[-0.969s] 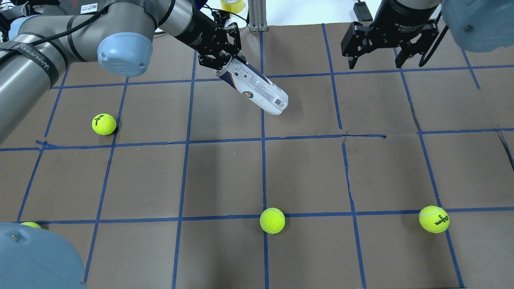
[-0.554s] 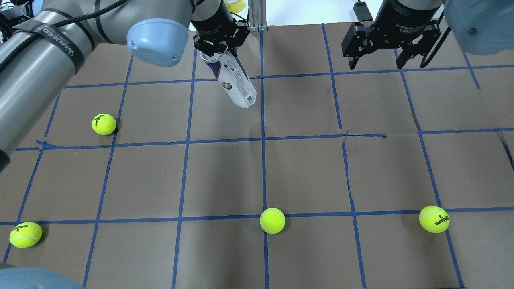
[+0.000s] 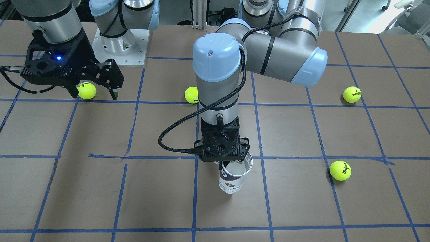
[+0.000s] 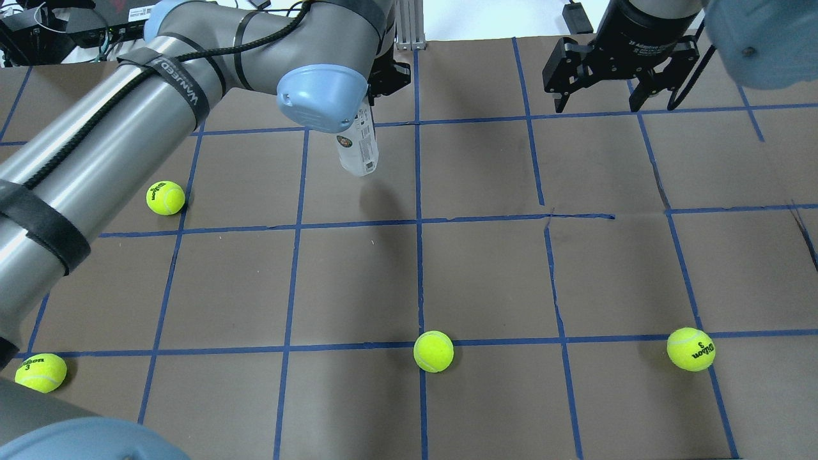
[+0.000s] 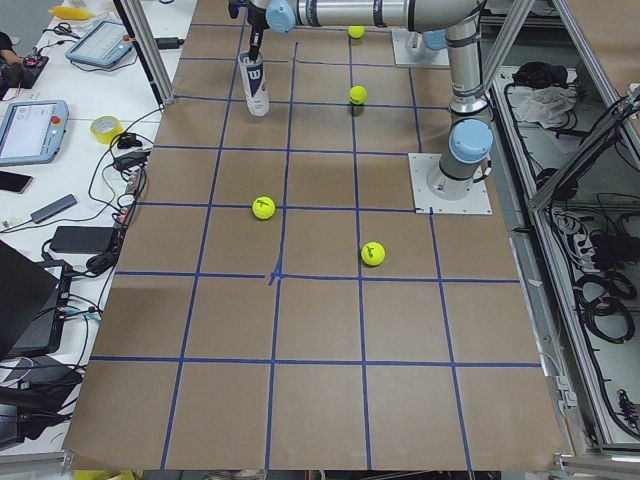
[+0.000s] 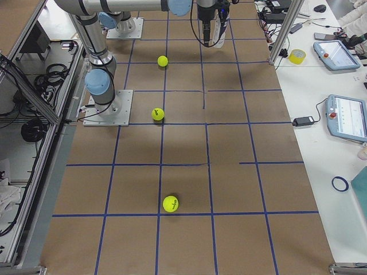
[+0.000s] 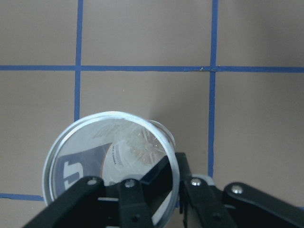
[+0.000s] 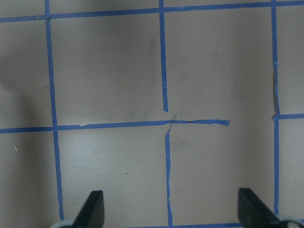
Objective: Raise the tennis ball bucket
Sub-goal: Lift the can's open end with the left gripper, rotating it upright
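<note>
The tennis ball bucket (image 4: 359, 144) is a clear can with a white and navy label. It hangs nearly upright, open metallic rim up, and its shadow lies apart from it on the table. My left gripper (image 3: 231, 162) is shut on the rim, one finger inside the can and one outside, as the left wrist view (image 7: 166, 185) shows. The can also shows in the front view (image 3: 231, 179) and the left wrist view (image 7: 114, 156). My right gripper (image 4: 597, 102) is open and empty, high over the far right of the table, and also shows in the right wrist view (image 8: 173, 211).
Several yellow-green tennis balls lie on the brown paper with its blue tape grid: one at the left (image 4: 165, 197), one near left (image 4: 40, 372), one near centre (image 4: 433, 351), one near right (image 4: 690, 349). My left arm's wrist (image 4: 323, 96) hangs over the can's top.
The can has swung from steeply tilted to nearly upright and shifted left in the overhead view. My left arm's wrist moved right, over the gripper. The right gripper has not moved.
</note>
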`<action>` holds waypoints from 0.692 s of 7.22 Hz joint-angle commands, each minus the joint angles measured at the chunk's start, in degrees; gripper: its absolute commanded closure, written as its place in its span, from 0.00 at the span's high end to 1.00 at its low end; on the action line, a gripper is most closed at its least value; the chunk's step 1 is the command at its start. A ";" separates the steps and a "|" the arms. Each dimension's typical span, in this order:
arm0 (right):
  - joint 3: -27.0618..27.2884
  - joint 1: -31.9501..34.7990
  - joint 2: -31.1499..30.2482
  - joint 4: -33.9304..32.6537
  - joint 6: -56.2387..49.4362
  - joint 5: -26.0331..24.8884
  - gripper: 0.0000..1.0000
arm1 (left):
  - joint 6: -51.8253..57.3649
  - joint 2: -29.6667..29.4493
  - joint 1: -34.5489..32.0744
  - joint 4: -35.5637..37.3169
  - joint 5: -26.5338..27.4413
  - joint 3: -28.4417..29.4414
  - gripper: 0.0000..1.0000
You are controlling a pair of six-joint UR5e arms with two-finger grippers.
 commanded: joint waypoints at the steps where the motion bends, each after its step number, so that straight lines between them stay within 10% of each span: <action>1: 0.00 0.00 -0.01 0.02 -0.07 0.01 1.00 | 0.61 -2.34 -0.29 6.01 3.97 -0.83 0.00; 5: 0.09 0.00 0.17 0.02 0.01 0.18 1.00 | 0.79 -3.66 -0.20 6.39 3.45 -1.44 0.02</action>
